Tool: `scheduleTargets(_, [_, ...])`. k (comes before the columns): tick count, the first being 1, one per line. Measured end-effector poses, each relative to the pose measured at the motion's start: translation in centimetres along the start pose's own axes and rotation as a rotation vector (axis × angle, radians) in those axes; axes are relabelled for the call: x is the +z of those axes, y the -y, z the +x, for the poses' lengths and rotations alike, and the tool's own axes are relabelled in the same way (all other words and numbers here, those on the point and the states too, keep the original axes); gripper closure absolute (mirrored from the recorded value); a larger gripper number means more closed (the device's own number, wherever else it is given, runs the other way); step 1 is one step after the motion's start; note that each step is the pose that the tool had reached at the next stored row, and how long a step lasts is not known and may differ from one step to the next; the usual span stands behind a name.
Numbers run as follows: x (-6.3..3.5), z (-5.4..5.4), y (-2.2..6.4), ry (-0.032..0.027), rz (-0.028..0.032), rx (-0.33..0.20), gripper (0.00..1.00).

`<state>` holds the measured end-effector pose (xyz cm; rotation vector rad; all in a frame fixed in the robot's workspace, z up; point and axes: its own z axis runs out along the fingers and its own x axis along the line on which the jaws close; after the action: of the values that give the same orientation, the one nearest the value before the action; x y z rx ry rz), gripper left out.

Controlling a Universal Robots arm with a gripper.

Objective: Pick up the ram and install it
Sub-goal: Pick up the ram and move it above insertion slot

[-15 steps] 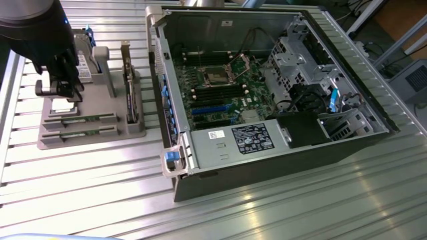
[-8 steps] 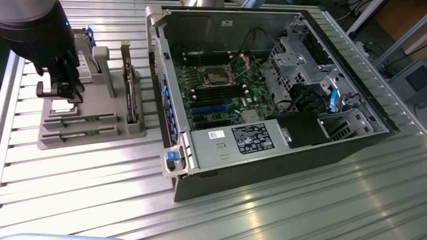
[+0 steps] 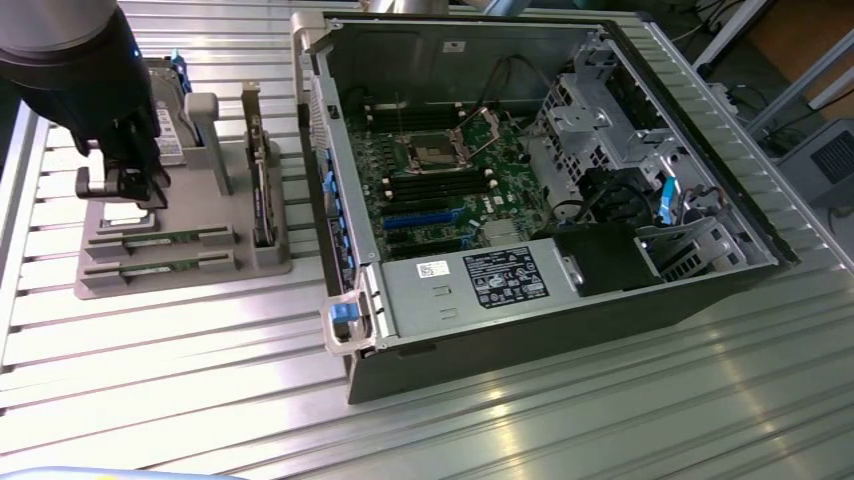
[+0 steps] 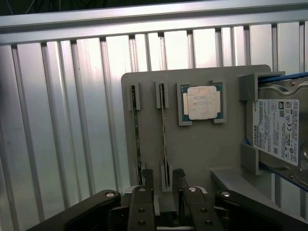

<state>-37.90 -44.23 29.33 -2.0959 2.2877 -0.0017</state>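
1. My hand [image 4: 162, 180] is part open and empty, its fingers [image 4: 144, 179] either side of one end of the ram [image 4: 164, 130].
2. Gripped this far off-centre, the ram could tilt and jam in the holder [image 4: 202, 149], or I could knock the twin stick [image 4: 137, 134].
3. The ram stands on edge in its slot, long axis running away from me toward the processor [image 4: 201, 102].

Neighbour ram [image 4: 137, 144] just beside ram [image 4: 164, 139]; hard drive [image 4: 276, 127] near.

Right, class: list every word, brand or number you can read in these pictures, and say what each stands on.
"TOSHIBA": on the white label of the hard drive, running along the label's edge.
Rest of that label: too small to read.
Print on the processor chip: blurred.
Black label and white sticker inside the computer case: too small to read.
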Motion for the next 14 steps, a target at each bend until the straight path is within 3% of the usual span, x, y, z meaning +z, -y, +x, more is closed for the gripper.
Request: scheduleTargets(14, [0.91,0.2,-0.01,-0.0003,-0.0001,0.0,0.7])
